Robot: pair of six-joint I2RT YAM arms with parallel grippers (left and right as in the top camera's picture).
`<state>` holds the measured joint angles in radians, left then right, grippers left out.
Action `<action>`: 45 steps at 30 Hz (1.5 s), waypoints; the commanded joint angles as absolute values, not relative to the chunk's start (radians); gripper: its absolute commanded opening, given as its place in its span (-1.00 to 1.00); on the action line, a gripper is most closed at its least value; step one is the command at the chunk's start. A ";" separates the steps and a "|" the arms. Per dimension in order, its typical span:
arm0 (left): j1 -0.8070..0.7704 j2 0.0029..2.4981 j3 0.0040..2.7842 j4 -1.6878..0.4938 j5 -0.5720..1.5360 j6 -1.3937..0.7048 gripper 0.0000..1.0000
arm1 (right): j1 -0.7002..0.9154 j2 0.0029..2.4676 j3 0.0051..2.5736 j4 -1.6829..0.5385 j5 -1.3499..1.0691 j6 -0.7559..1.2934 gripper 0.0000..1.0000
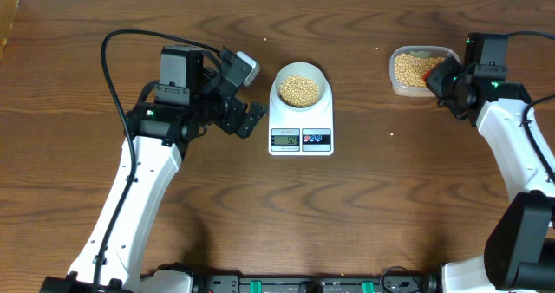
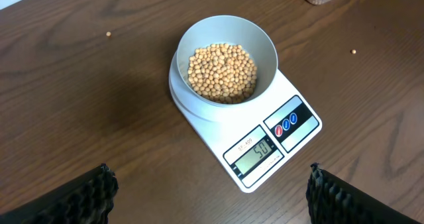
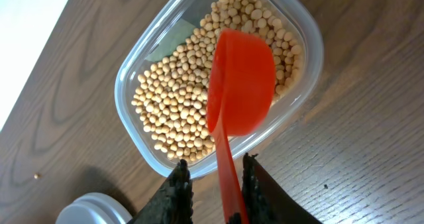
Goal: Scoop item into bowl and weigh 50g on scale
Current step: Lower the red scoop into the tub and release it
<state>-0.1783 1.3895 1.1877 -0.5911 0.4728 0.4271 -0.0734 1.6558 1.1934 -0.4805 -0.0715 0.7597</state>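
Observation:
The pale bowl [image 1: 279, 78] sits on the white scale [image 1: 301, 139] at the table's middle and holds a layer of tan beans [image 1: 300, 88]. In the left wrist view the bowl [image 2: 199, 35], its beans [image 2: 222, 73] and the scale [image 2: 298, 114] show clearly; the LCD seems to read 50. My left gripper [image 1: 247, 120] is open and empty, left of the scale [image 2: 211, 194]. My right gripper [image 1: 442, 78] is slightly open and opening around the handle of a red scoop [image 3: 242, 81], holding it over the clear tub [image 3: 132, 118] of beans [image 3: 179, 105]. No beans show on the scoop.
The clear tub [image 1: 414, 68] stands at the back right. A few stray beans lie on the wood [image 2: 108, 33] [image 2: 353, 52]. A white rounded object [image 3: 93, 209] sits at the lower left of the right wrist view.

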 commanded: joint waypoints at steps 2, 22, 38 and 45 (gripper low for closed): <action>-0.176 1.388 1.184 -0.591 0.486 0.445 0.87 | -0.070 1.663 1.182 -0.479 -0.054 0.774 -0.22; -0.176 1.388 1.184 -0.591 0.486 0.445 0.87 | -0.070 1.679 1.184 -0.466 -0.038 0.576 0.99; -0.176 1.388 1.184 -0.591 0.486 0.445 0.88 | -0.071 1.644 1.415 -0.786 -0.126 0.028 0.99; -0.176 1.388 1.184 -0.591 0.486 0.445 0.87 | -0.071 1.644 1.415 -0.790 -0.126 0.028 0.99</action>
